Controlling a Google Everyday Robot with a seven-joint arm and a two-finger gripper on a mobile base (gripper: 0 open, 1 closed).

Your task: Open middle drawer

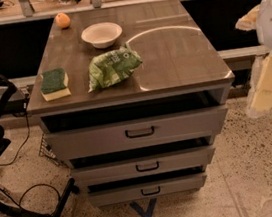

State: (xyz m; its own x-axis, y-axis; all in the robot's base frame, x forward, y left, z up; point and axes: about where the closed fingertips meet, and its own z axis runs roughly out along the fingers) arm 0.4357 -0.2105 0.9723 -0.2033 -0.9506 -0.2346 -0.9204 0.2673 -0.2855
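The middle drawer sits toward 6 o'clock in the shot, sandwiched between the top drawer and the bottom drawer, with a dark gap showing above its front. The gripper hangs out at 3 o'clock, off the cabinet's right side and not touching anything; it's spread wide. On the cabinet top: sponge at 9 o'clock, green bag mid, bowl at 12, orange at 11.
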